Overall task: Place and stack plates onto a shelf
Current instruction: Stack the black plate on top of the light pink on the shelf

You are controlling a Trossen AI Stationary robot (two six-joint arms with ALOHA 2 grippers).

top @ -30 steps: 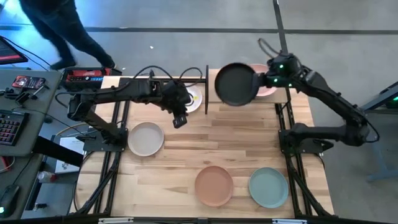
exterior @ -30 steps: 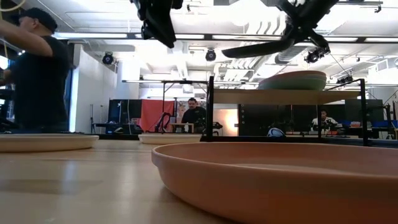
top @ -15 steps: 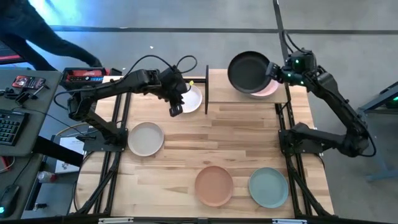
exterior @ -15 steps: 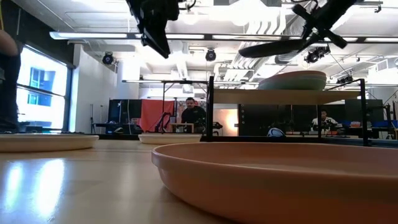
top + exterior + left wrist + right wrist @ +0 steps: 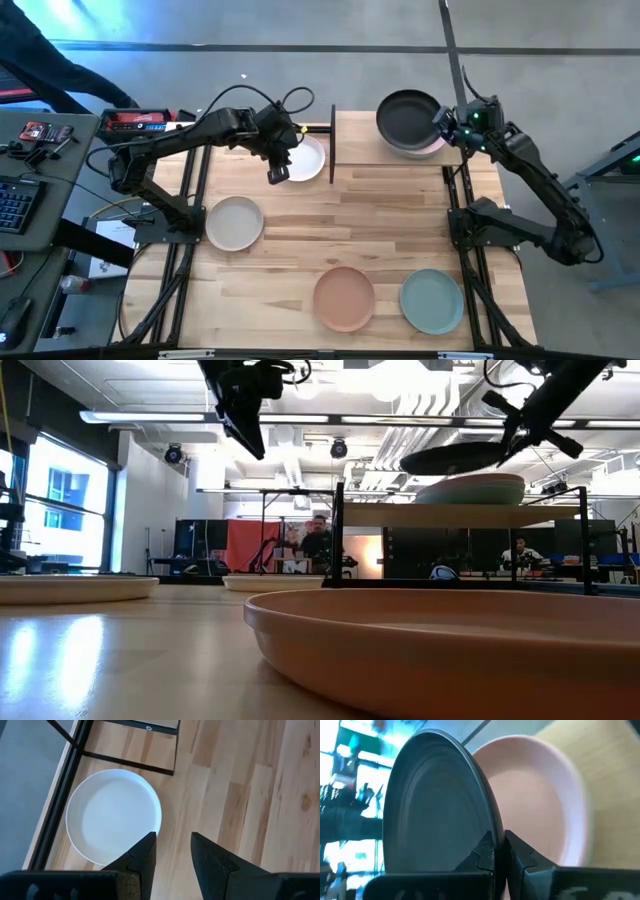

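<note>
A: Black plate (image 5: pixel 405 117), pinched by its rim in the right hand (image 5: pixel 441 120), is hovering over the pink plate (image 5: pixel 430 146) on the shelf (image 5: pixel 365 150).

B: Level and centre before releasing. Left hand (image 5: pixel 277 173), fingers parted, is holding nothing above the white plate (image 5: pixel 305 158).

Overhead looks straight down; low camera level at tabletop; wrists close.

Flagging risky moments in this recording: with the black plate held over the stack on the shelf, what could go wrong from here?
1. The right gripper pinches the black plate only at its rim, tilted above the pink plate; it may slip or land off-centre.
2. The stack sits near the end of the shelf; a nudge could push it off.
3. The left gripper, fingers open, hovers beside the white plate and could miss its rim.
</note>
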